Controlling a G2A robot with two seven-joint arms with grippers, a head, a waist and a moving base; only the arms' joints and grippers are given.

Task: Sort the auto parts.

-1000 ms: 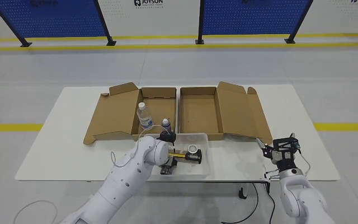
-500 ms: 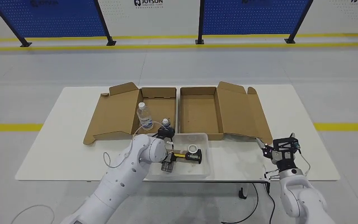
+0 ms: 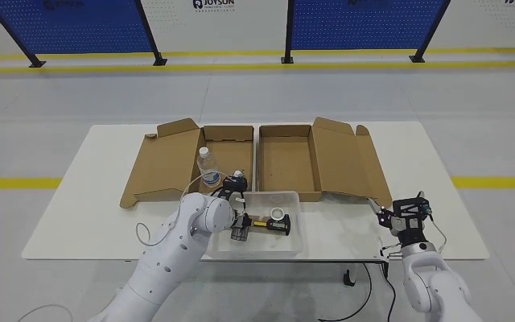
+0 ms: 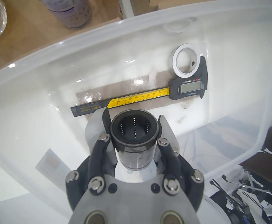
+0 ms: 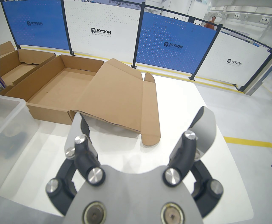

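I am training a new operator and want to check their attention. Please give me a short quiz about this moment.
1. True or false: the right gripper is open and empty.
2. Fill in: the caliper and the metal ring lie inside the clear plastic ____.
3. The left gripper clamps: A) nothing, B) a black cylindrical bearing, C) the caliper.
Key: 1 true; 2 bin; 3 B.

Your left pincer hangs over the clear plastic bin, closed around the black cylindrical bearing. Just ahead of it, the yellow-scaled digital caliper lies across the bin floor, with the silver metal ring against its head. Beyond the bin wall, a purple-labelled can stands in the brown cardboard box.
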